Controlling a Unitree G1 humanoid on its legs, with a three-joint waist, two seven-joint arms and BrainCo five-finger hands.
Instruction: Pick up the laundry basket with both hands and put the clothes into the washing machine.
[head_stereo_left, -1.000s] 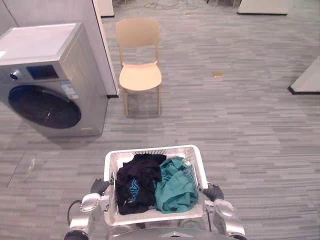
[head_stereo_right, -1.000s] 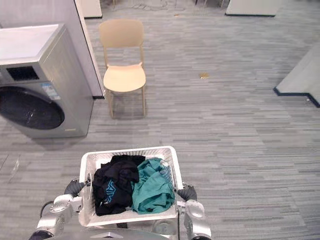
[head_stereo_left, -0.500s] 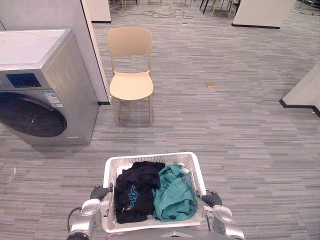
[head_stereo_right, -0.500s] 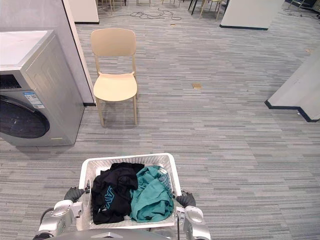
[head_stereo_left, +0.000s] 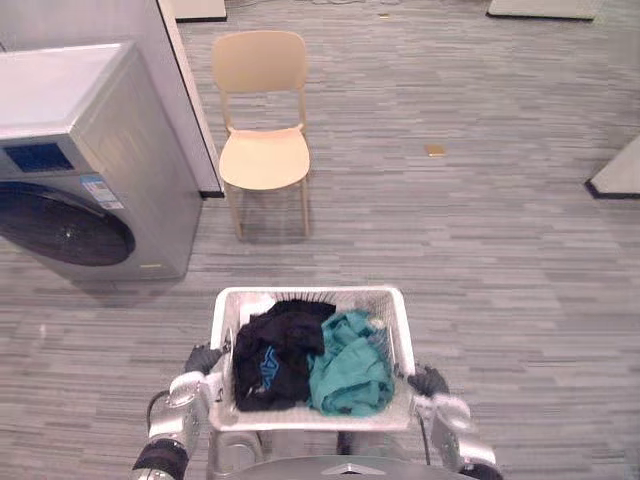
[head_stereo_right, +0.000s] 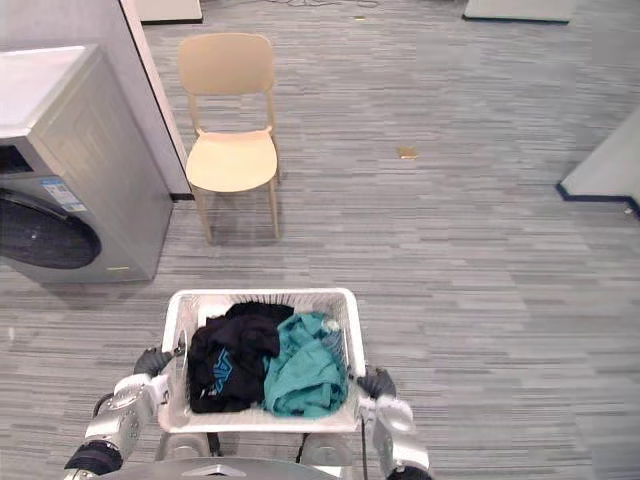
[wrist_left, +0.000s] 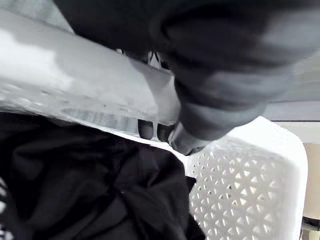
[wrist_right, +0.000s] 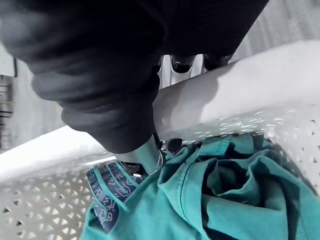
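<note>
Since the washing machine (head_stereo_left: 90, 170) sits off to our front left, door looking shut, we've got carrying to do. Our laundry basket (head_stereo_left: 405, 345) is stiff perforated plastic, probably light, so we'd say its side rims are the place to hold. The soft black garment (head_stereo_left: 275, 355) fills its left side and the teal garment (head_stereo_left: 350, 375) its right. Left hand (head_stereo_left: 200, 362) and right hand (head_stereo_left: 430, 382) each curl round a side rim, arms low.
</note>
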